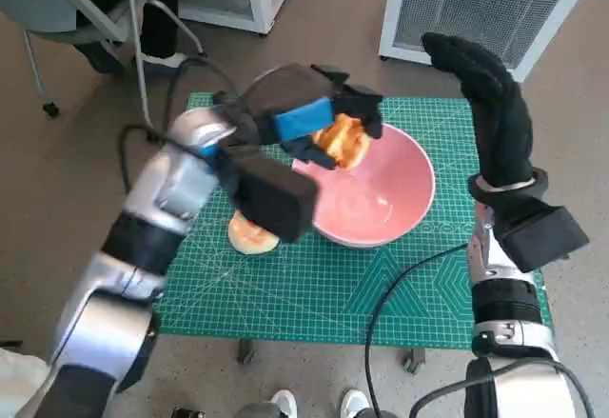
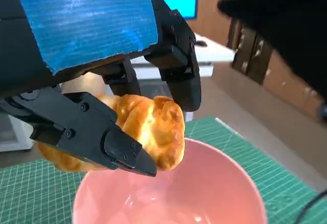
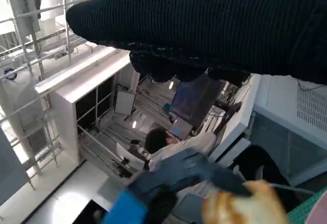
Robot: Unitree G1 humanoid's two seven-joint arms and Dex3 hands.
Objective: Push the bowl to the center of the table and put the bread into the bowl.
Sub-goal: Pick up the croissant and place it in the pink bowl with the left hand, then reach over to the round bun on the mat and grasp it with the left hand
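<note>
While the left hand (image 1: 319, 118) pinches a golden bread (image 1: 343, 140) between its black fingers (image 2: 110, 137), it hangs above the far-left part of the pink bowl (image 1: 381, 204), and the left wrist view shows the roll over the bowl's hollow, apart from its inner wall. Nearest the robot from the bowl, a second bread (image 1: 250, 235) lies on the green cutting mat (image 1: 314, 289) just beside the bowl's left flank, partly hidden under the left forearm. The bowl itself sits close to the middle of the tabletop, perhaps a little toward the right, so the pushing part looks done in my judgement and the placing is the step in hand. To do it well, the hand should carry the roll a bit further over the bowl's centre, lower it until it is near the bottom, and only then part its fingers, so the bread does not bounce off the rim or tip the bowl. Beyond the bowl's right side, the right hand (image 1: 485, 94) in its knitted glove stands raised with fingers extended, holding nothing, well apart from the bowl.
</note>
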